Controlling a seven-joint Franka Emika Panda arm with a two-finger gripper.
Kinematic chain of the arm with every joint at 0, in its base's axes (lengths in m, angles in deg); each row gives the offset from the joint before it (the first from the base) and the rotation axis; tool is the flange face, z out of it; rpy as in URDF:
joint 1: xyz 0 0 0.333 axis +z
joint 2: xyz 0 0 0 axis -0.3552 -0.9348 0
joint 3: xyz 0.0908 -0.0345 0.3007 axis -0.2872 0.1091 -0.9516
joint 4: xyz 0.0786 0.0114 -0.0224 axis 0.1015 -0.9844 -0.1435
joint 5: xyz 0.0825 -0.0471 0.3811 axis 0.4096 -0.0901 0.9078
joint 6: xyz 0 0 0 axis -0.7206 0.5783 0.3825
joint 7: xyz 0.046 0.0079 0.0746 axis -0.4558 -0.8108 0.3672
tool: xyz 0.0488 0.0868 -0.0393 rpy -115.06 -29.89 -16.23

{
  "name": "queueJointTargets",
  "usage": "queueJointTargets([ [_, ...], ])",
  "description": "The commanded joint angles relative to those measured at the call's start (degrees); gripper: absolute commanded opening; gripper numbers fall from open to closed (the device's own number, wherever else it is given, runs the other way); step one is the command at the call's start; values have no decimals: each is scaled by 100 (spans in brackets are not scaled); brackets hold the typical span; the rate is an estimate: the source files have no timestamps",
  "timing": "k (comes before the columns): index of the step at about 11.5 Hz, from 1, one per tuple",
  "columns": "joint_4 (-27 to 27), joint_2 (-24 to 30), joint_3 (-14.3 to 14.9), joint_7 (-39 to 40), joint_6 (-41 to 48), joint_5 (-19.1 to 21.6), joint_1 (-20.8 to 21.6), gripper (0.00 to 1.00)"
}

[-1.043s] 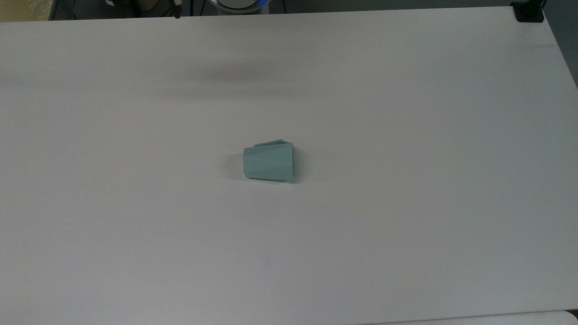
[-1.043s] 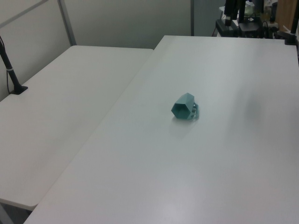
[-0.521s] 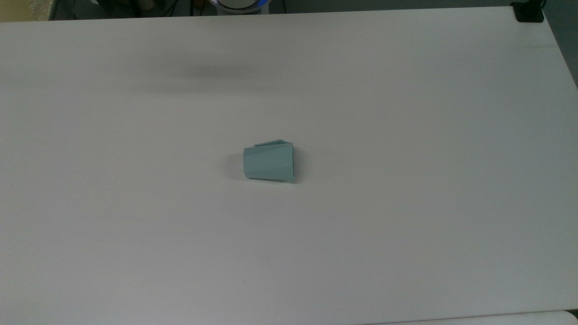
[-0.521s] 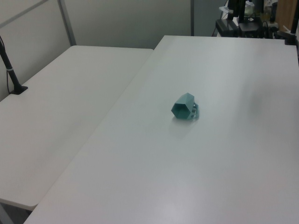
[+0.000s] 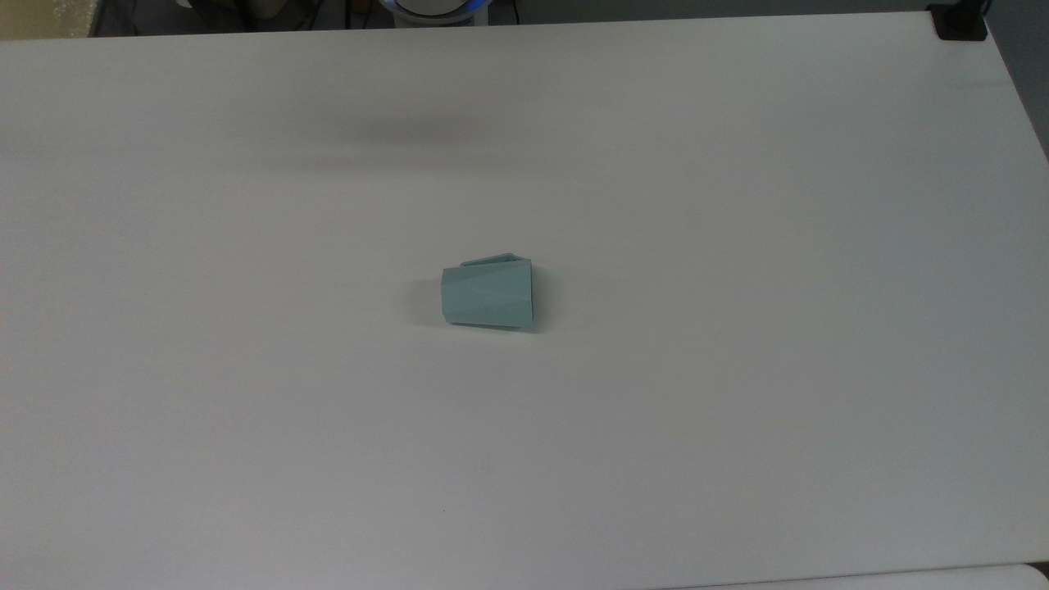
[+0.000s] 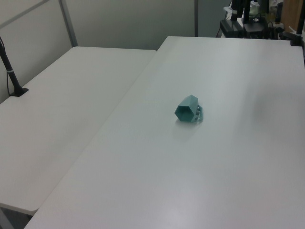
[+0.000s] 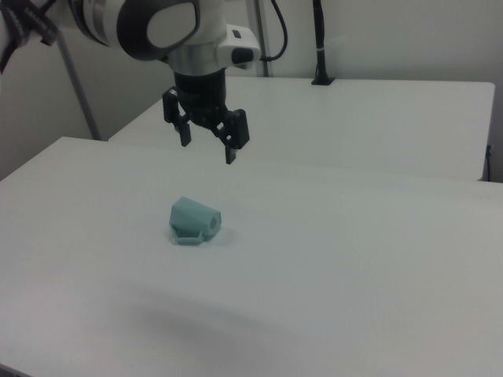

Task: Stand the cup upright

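White table (image 5: 737, 246) bearing a single object, the cup (image 5: 488, 296), a small pale teal-green faceted vessel lying on its side near the table's middle. In the top view its wider rim end points toward the top view's right and its narrower base toward the top view's left, with the handle showing as a thin strip along the upper edge of the body. In the left view the cup (image 6: 188, 109) presents a polygonal end face toward the camera and the handle rests low at the left view's right side. In the right view the cup (image 7: 195, 220) lies with the handle down against the tabletop at its near side. Above and beyond the cup in the right view, the gripper (image 7: 207, 145) hangs from the white arm (image 7: 149, 27), clear of the cup and of the table; its two dark fingers (image 7: 232, 141) stand spread wide apart, with nothing between them. A soft shadow falls on the table (image 7: 354, 259) in the foreground of the right view. Farther back, a second white table (image 6: 57, 109) adjoins the first along one long edge, and a black clamp (image 5: 955, 20) sits at the far corner at the top view's upper right.
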Motion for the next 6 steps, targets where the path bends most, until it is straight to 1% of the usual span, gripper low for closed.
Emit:
queueJointTargets([
  [1,835,-436,-31,-337,552,-359,421,100],
  [2,1073,-542,-40,-496,614,-509,579,100],
  [3,1259,-683,-32,-567,606,-824,825,100],
  [4,1356,-806,-40,-585,571,-1254,1088,100],
  [5,1453,-981,-66,-794,562,-1632,1387,100],
  [6,1576,-1183,-110,-1388,501,-1906,1625,100],
])
